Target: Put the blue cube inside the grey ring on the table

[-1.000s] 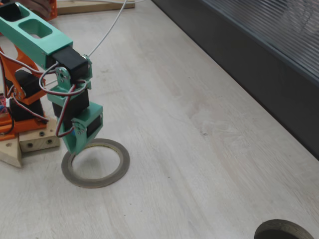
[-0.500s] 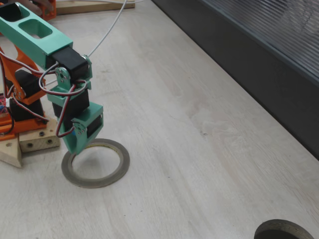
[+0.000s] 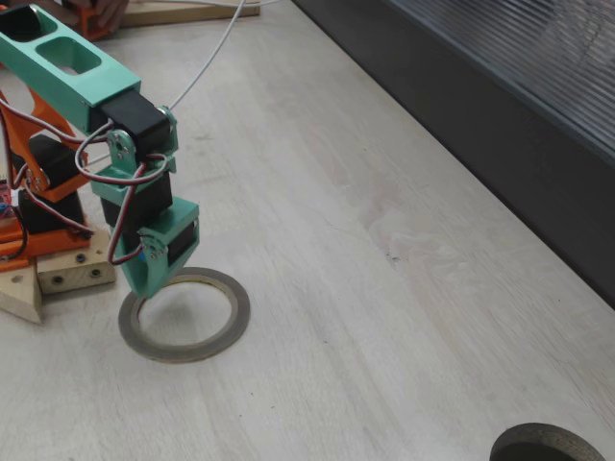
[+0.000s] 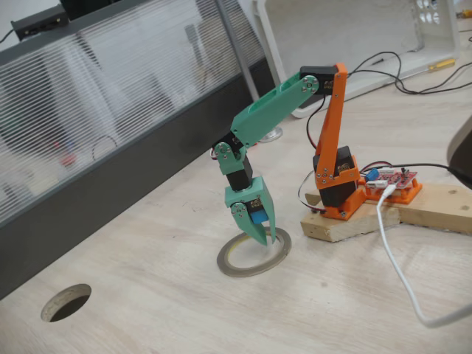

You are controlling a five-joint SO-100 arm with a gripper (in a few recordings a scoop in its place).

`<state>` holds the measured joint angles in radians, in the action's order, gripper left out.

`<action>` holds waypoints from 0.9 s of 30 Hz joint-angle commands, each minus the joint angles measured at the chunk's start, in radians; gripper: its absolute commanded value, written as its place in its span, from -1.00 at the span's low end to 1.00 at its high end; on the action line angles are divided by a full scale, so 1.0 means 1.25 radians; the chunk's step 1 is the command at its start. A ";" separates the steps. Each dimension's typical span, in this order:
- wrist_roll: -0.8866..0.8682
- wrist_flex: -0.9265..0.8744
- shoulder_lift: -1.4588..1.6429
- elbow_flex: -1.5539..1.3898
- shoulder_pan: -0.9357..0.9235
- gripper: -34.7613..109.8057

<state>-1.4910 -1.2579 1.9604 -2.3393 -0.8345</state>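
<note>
The grey ring (image 3: 233, 309) lies flat on the pale wood table (image 3: 384, 288), just in front of the arm's base. My green gripper (image 3: 142, 291) points down over the ring's left rim, its tips close above the table. From the other side, the gripper (image 4: 263, 238) is shut on the blue cube (image 4: 257, 215), which sits high between the fingers. There the tips hang over the ring's (image 4: 230, 267) opening, near its back rim.
A dark round hole in the table is at the lower right corner, seen as a round dark opening (image 4: 66, 302) from the other side. The orange arm base stands on a wooden block (image 4: 354, 221). A white cable (image 4: 398, 273) trails across the table. A dark window ledge (image 3: 500, 144) borders the table.
The arm and the ring have not moved. Only a person's hand at the top left edge has shifted slightly.
</note>
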 commanded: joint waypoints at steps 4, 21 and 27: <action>-0.004 -0.004 0.023 0.004 -0.011 -0.51; -0.005 -0.002 0.027 -0.004 -0.010 -0.51; -0.005 -0.002 0.026 0.002 -0.010 -0.51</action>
<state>-1.4910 -1.2563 1.9650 -2.3439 -0.8345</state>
